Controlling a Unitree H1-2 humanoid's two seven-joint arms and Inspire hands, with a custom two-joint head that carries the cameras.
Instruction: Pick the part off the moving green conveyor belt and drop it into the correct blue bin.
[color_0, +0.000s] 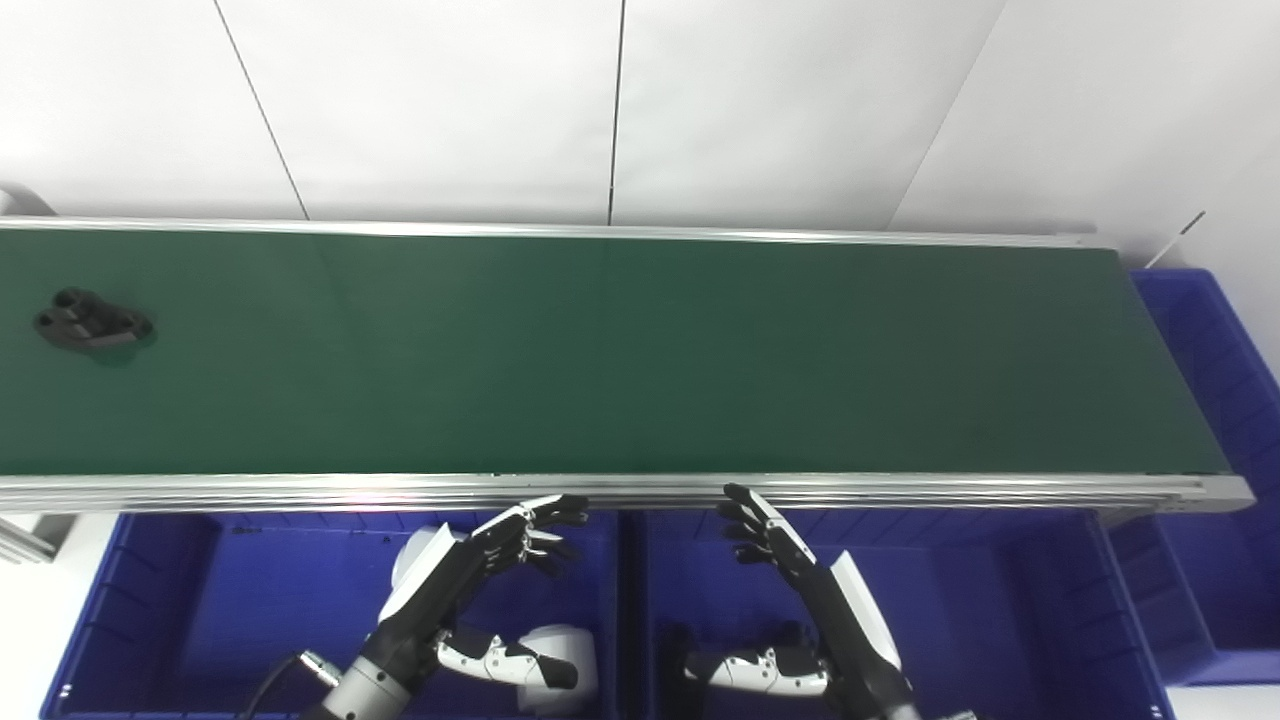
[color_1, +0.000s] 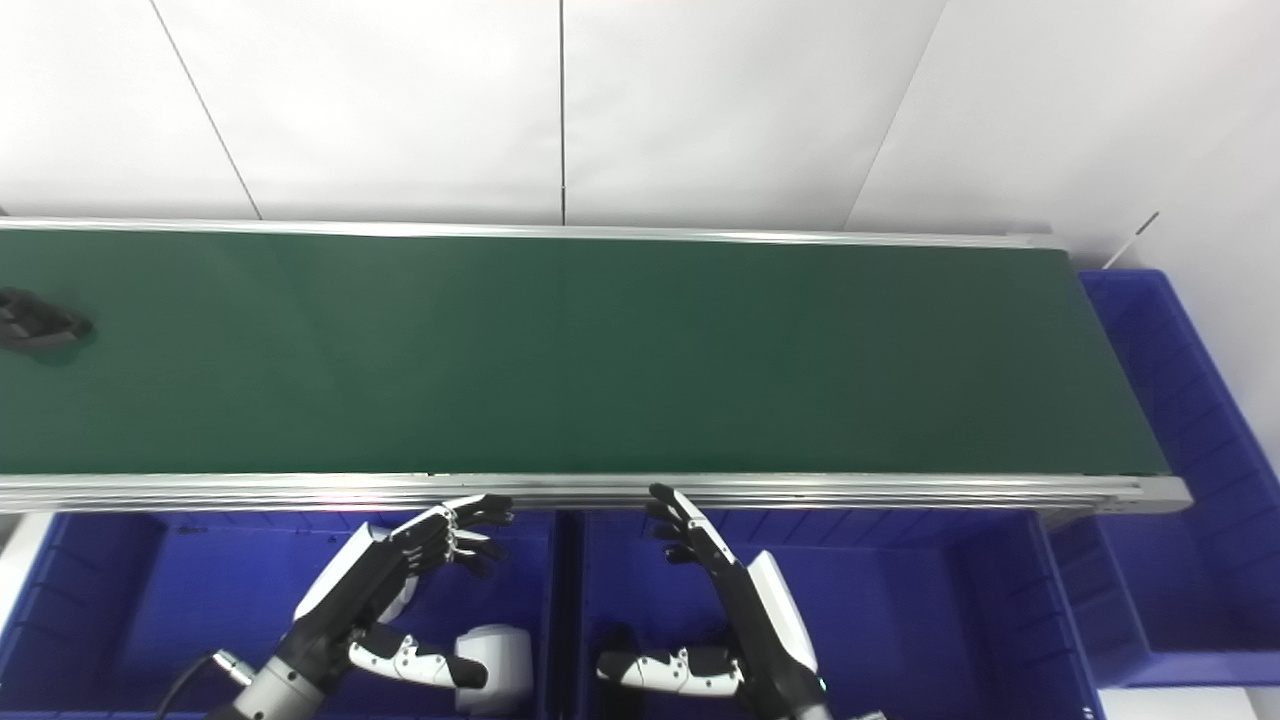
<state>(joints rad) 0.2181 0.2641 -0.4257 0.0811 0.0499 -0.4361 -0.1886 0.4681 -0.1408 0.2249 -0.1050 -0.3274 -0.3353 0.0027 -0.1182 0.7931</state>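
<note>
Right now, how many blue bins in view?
3. One blue bin sits below the belt's near rail under the left hand, one beside it under the right hand, one at the belt's right end. Others may lie outside the frame.

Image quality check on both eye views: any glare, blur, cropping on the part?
Left eye view: black part whole but soft-edged, low contrast on the dark green belt; faint pinkish glare on the near rail. Right eye view: part cropped by the left edge; white wall bright, nearly washed out.
</note>
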